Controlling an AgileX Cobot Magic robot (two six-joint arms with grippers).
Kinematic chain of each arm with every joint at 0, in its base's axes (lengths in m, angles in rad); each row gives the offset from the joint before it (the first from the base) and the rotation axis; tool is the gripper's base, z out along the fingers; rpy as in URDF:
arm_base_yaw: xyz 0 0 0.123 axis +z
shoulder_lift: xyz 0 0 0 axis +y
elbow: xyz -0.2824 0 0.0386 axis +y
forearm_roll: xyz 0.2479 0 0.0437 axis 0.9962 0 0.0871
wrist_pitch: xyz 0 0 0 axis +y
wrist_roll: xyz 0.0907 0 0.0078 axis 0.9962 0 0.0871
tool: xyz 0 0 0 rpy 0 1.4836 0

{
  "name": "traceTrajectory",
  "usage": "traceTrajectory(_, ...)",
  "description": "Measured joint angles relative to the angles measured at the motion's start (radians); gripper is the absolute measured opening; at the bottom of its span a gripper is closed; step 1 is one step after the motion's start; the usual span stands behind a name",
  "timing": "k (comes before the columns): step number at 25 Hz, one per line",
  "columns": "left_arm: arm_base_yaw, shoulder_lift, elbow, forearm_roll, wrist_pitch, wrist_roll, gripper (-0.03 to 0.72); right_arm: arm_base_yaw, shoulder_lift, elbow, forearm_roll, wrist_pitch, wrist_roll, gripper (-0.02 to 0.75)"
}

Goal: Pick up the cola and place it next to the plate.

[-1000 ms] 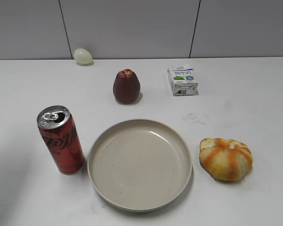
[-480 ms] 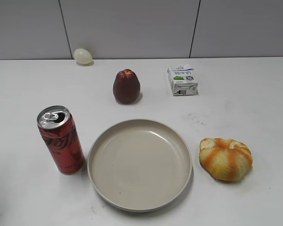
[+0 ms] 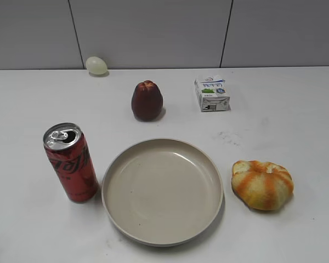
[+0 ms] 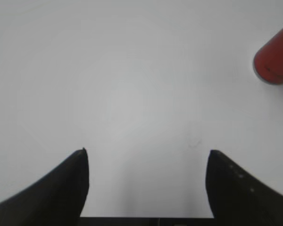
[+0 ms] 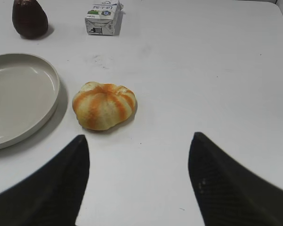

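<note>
The cola (image 3: 71, 163), a tall slim red can with a silver top, stands upright on the white table just left of the plate (image 3: 162, 236), close to its rim. The can's base also shows at the right edge of the left wrist view (image 4: 276, 59). The plate is a wide beige dish; its edge shows in the right wrist view (image 5: 51, 75). My left gripper (image 4: 147, 153) is open and empty over bare table, left of the can. My right gripper (image 5: 139, 137) is open and empty, near the table's front right. Neither gripper shows in the exterior view.
An orange-striped bun (image 3: 262, 184) lies right of the plate; it also shows in the right wrist view (image 5: 104, 105). A dark red fruit (image 3: 147, 101) and a small white-and-blue carton (image 3: 212, 93) stand behind the plate. A pale egg (image 3: 96, 65) sits by the back wall.
</note>
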Motion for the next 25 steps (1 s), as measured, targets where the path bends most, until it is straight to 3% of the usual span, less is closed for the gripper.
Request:
traceTrajectory(18,0.000,-0.534,0.032,-0.005,0.002,0.000,0.543,0.000,0.000,0.000,0.000,0.000,0.000,0.531)
traceTrajectory(25,0.000,-0.581,0.038,-0.003,0.005,0.000,0.543,0.000,0.000,0.000,0.000,0.000,0.000,0.531)
